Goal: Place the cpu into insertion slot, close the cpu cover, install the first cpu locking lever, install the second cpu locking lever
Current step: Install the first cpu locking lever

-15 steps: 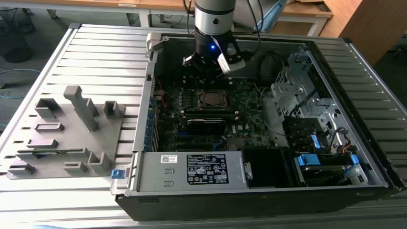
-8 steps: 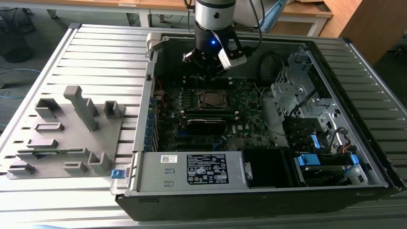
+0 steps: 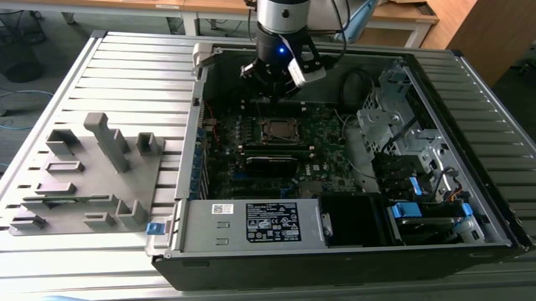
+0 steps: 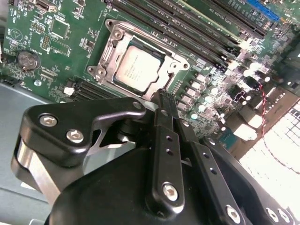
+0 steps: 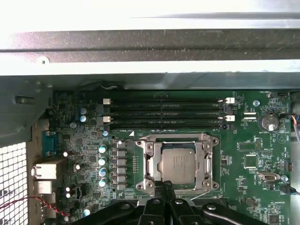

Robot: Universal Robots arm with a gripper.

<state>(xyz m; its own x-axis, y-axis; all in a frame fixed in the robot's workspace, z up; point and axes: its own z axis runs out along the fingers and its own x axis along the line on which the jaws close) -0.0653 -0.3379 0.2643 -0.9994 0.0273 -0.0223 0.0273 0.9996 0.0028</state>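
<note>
The cpu [image 5: 177, 163] [image 4: 137, 70] lies flat in the insertion slot [image 3: 278, 128] on the green motherboard, silver top showing. The cpu cover [image 5: 206, 161] [image 4: 110, 49] rests down around it, framing the chip in its window. My gripper [image 5: 164, 185] [image 4: 162, 95] hovers at the socket's edge, black fingers pressed together with nothing between them. In the exterior view the gripper [image 3: 272, 95] hangs just behind the socket, inside the open computer case. A thin wire lever [image 5: 201, 194] slants beside the fingertips; whether it is latched I cannot tell.
Long black memory slots [image 5: 164, 115] run along one side of the socket. The case wall [image 5: 140, 47] rises just beyond them. A labelled power-supply box [image 3: 251, 222] fills the case's front, drive bays [image 3: 410, 144] the exterior view's right. A grey fixture [image 3: 84, 175] sits outside on the left.
</note>
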